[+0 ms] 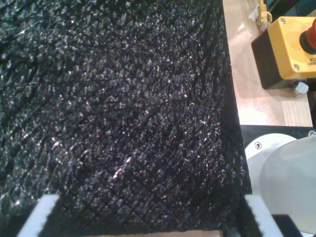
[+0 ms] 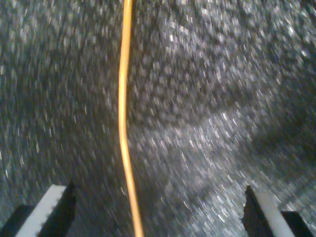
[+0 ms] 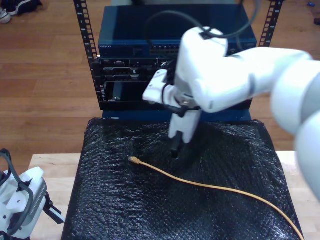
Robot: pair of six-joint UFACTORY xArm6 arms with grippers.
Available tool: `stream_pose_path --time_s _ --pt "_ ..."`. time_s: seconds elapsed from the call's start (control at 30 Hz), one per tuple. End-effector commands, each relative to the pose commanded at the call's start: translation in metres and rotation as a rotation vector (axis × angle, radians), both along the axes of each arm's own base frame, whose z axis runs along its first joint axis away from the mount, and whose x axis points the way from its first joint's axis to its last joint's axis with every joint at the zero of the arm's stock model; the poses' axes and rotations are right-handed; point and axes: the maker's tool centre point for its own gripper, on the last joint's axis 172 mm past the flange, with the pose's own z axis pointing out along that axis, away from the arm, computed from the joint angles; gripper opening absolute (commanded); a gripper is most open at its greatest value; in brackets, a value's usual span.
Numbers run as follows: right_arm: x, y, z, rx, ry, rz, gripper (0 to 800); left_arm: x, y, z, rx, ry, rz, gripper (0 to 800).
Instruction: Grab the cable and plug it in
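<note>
On the black, crinkled plastic mat (image 3: 125, 200) in front of the dark equipment rack with its blue network switch (image 3: 170, 42), the long, thin orange-yellow network cable (image 3: 210, 187) lies loose. Its small clear-yellowish plug (image 3: 133, 160) rests near the mat's middle, and the cord trails off toward the exterior view's lower right.

The second gripper (image 2: 158, 207) hangs over the mat with its jaws spread wide; the cable (image 2: 123, 123) runs between them, nearer one finger, and is not pinched. That view is blurred.

The first gripper (image 1: 153, 217) is parked at the exterior view's lower left, jaws likewise apart and holding nothing, near a yellow emergency-stop box with a red button (image 1: 296, 44).

Assessment: the grab step is in hand, not completed. The next move calls for lowering onto the cord, preferably close behind the plug, closing squarely, then carrying it to a rack port.
</note>
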Motion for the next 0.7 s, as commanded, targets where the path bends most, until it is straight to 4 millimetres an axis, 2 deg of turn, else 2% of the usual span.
stream_pose_path --time_s 0.2,0.53,0.7 --pt "-0.008 0.034 -0.027 -0.024 0.034 -0.024 798 0.0 0.0 0.0 -0.001 0.001 0.001 798" --pt "0.0 0.043 -0.039 -0.038 0.042 -0.127 755 0.0 0.0 0.001 -0.001 -0.001 0.0 798" --pt "0.009 0.047 -0.052 -0.055 0.043 -0.147 738 0.0 0.0 0.001 -0.001 -0.001 -0.001 799"
